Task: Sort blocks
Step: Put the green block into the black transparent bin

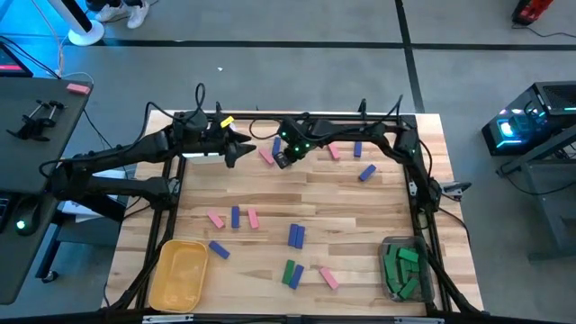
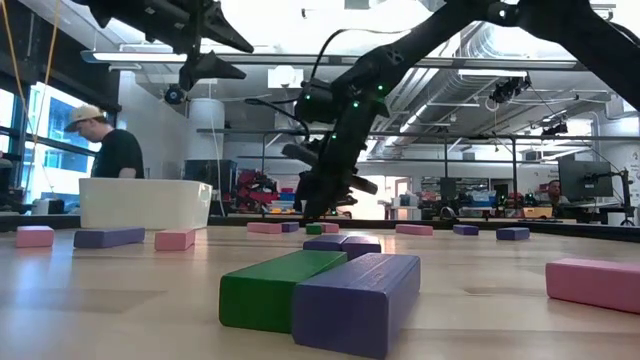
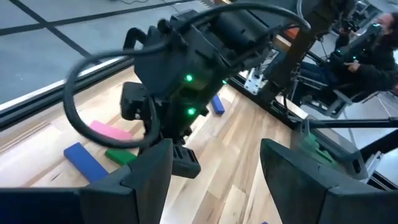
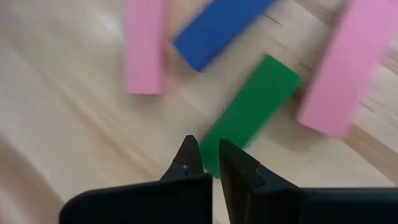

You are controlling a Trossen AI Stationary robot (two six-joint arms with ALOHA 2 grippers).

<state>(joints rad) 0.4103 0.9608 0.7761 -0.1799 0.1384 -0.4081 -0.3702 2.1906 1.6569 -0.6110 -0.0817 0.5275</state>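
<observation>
Pink, blue and green blocks lie flat and scattered on the wooden table (image 1: 360,207). My right gripper (image 4: 208,163) is shut and points steeply down at the far middle of the table. Its tips stand over one end of a green block (image 4: 249,118), which lies between two pink blocks (image 4: 144,46) (image 4: 348,68) and a blue block (image 4: 217,28). My left gripper (image 3: 214,180) is open with nothing between its fingers. It hangs high above the table (image 2: 215,50), just left of the right gripper (image 1: 283,157). My right gripper's shut fingertips (image 4: 189,155) come from above at the green block's near end (image 4: 214,158). Whether they touch it I cannot tell. The block lies flat on the table.
A yellow bin (image 1: 180,270) stands at the near left corner. A clear bin (image 1: 405,268) with several green blocks stands at the near right. A white bin (image 2: 145,203) stands at the far left. More blocks lie across the table's middle (image 1: 235,216) and near part (image 1: 289,272).
</observation>
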